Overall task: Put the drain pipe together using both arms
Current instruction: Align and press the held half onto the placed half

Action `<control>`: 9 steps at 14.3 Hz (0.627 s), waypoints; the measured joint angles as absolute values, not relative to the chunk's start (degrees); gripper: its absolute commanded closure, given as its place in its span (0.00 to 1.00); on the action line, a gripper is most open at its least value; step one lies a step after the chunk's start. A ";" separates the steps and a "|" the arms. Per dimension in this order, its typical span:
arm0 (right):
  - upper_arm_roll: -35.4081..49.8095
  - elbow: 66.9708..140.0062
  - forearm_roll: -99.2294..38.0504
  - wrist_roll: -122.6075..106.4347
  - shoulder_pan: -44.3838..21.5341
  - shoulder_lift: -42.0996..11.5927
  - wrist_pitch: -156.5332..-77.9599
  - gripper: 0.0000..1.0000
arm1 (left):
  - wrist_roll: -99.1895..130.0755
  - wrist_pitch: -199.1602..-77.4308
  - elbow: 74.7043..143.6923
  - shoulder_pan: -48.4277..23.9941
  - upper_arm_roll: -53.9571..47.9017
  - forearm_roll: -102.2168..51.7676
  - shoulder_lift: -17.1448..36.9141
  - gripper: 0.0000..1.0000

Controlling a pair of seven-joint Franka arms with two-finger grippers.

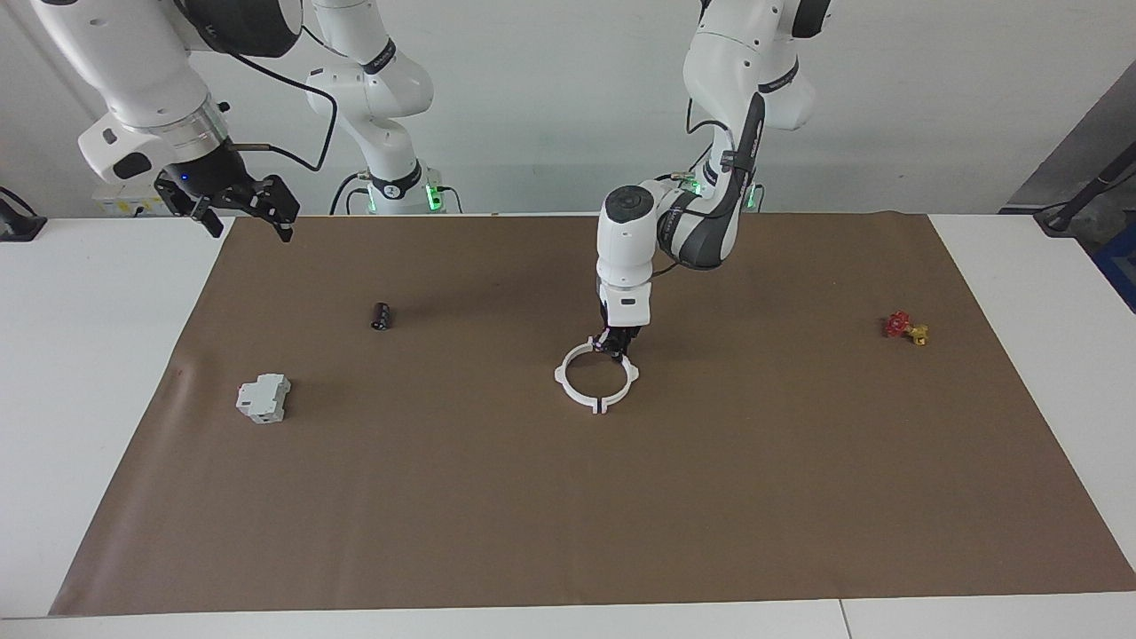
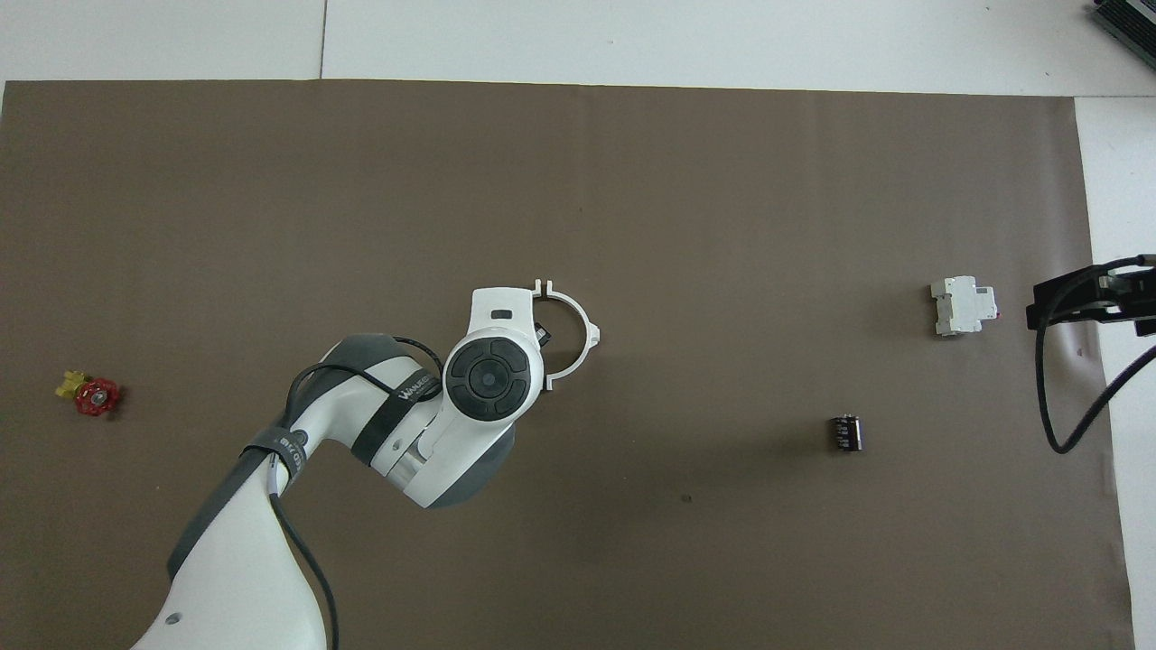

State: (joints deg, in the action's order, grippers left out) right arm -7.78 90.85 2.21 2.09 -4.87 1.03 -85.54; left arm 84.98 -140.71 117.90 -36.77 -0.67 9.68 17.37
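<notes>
Drain pipe [image 1: 597,379] ring mid-mat (bare mat around), left fingers [image 1: 619,344] clamped on its rim, right fingers [image 1: 238,213] open.

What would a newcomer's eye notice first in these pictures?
First comes the left gripper, shut on the white ring of the drain pipe, whose two halves meet in the middle of the brown mat. The right gripper waits open, raised over the mat's corner at the right arm's end. Beside that end lie a grey-white boxy block and a small black cylinder.

White jointed arms [image 1: 635,240], black cables, black grippers, green lights
</notes>
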 measured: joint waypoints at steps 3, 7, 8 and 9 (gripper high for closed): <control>-7.78 90.85 2.21 2.09 -4.87 1.03 -85.54 0.00 | 84.98 -140.74 117.90 -36.79 -0.66 10.23 17.41 1.00; -7.78 90.86 2.21 2.09 -4.87 1.03 -85.54 0.00 | 84.98 -140.76 117.90 -36.79 -0.65 10.91 17.43 1.00; -7.78 90.86 2.21 2.09 -4.87 1.03 -85.54 0.00 | 84.99 -140.77 117.90 -36.80 -0.65 11.12 17.43 1.00; -7.78 90.86 2.21 2.09 -4.87 1.03 -85.54 0.00 | 84.99 -140.79 117.90 -36.81 -0.65 11.24 17.44 1.00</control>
State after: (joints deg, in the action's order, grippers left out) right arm -7.78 90.86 2.21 2.09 -4.87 1.03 -85.54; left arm 84.99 -140.79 117.90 -36.81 -0.65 11.24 17.44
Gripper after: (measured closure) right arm 0.000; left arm 0.930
